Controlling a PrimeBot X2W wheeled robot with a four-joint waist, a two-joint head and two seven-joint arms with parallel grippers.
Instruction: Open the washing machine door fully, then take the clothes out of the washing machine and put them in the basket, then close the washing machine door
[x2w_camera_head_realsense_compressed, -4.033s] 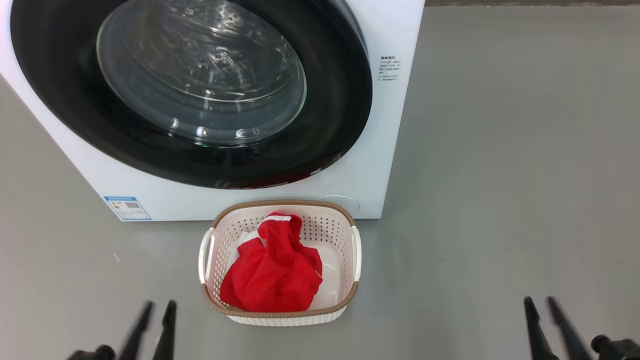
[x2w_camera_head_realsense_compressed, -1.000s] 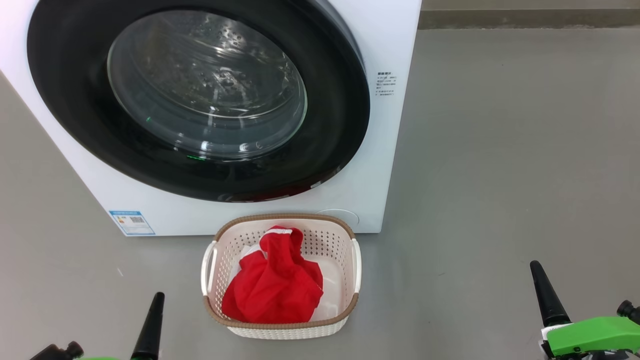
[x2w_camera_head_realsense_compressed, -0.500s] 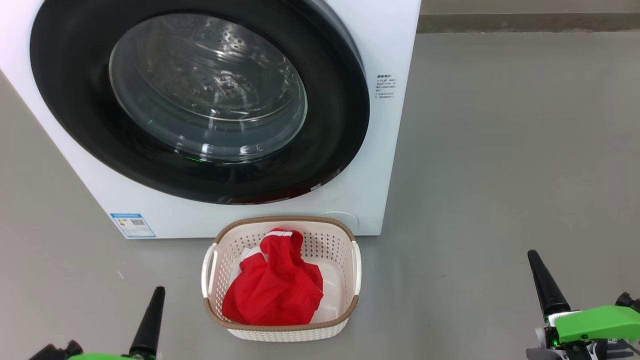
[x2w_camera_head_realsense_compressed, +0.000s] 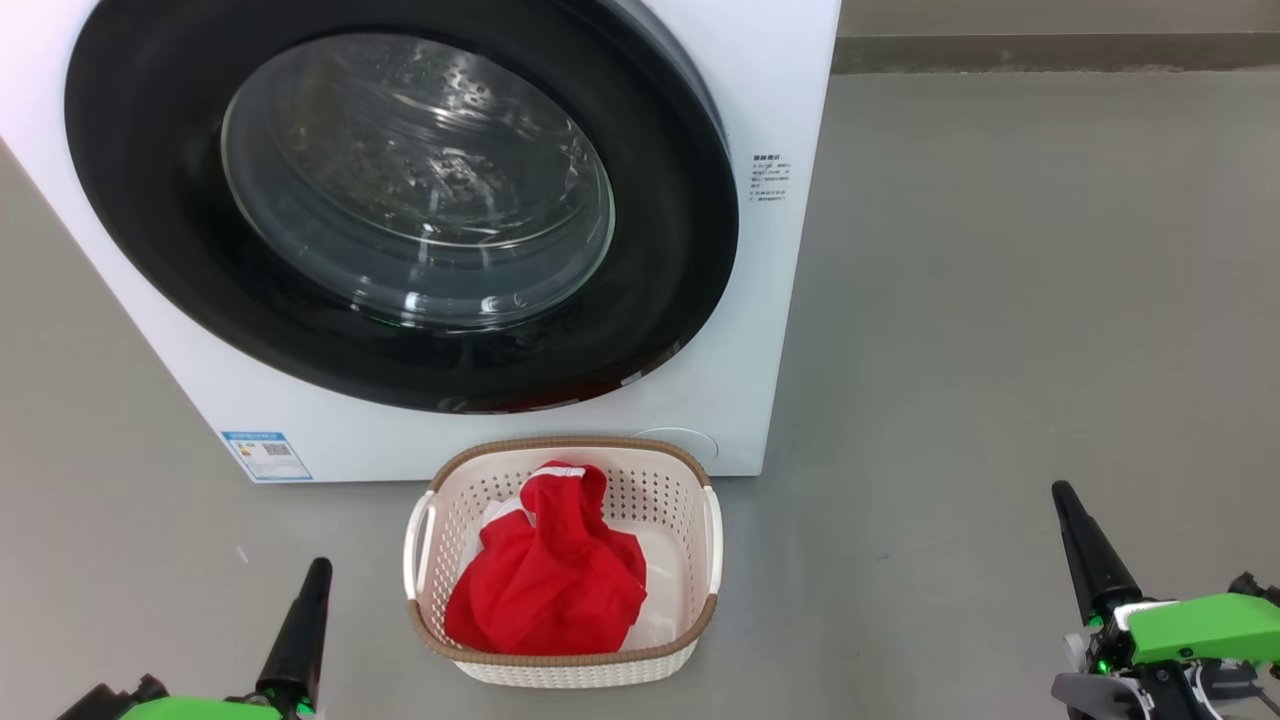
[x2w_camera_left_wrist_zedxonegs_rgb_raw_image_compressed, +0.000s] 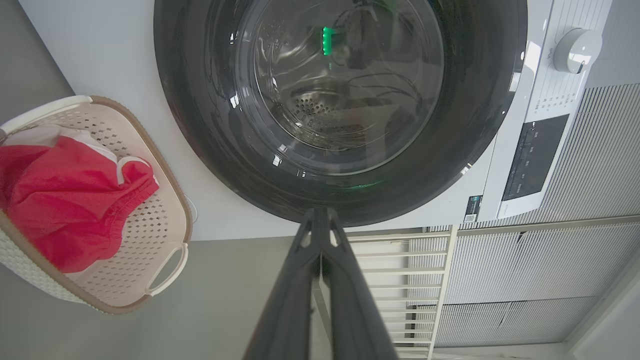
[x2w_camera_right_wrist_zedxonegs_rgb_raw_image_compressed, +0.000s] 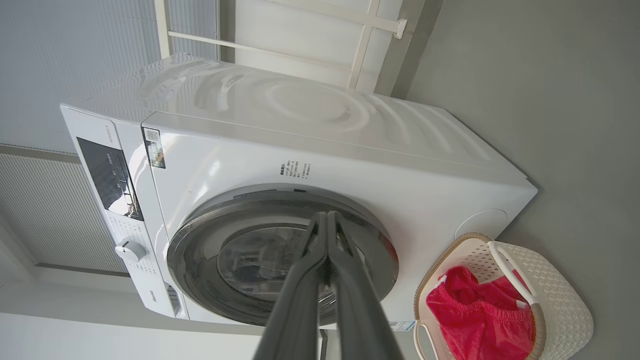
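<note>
In the head view the washing machine (x2w_camera_head_realsense_compressed: 785, 300) stood toward 11 o'clock, and the washing machine door (x2w_camera_head_realsense_compressed: 415, 185) lay closed flat against its white front, with the steel drum visible through the glass. The basket (x2w_camera_head_realsense_compressed: 565, 446) sat on the grey floor (x2w_camera_head_realsense_compressed: 1000, 300) at 6 o'clock, just in front of the machine's lower edge. The clothes (x2w_camera_head_realsense_compressed: 545, 590) were bunched inside it as a red heap with white trim, lying toward the basket's 8 o'clock side. The left gripper (x2w_camera_head_realsense_compressed: 319, 570) was at 7 o'clock, its two dark fingers pressed together with nothing between them, well apart from the basket. The right gripper (x2w_camera_head_realsense_compressed: 1061, 492) was at 4 o'clock, likewise pinched closed and empty, over bare floor. Each wrist view showed its own fingers meeting tip to tip, pointing toward the black door rim without touching it.
</note>
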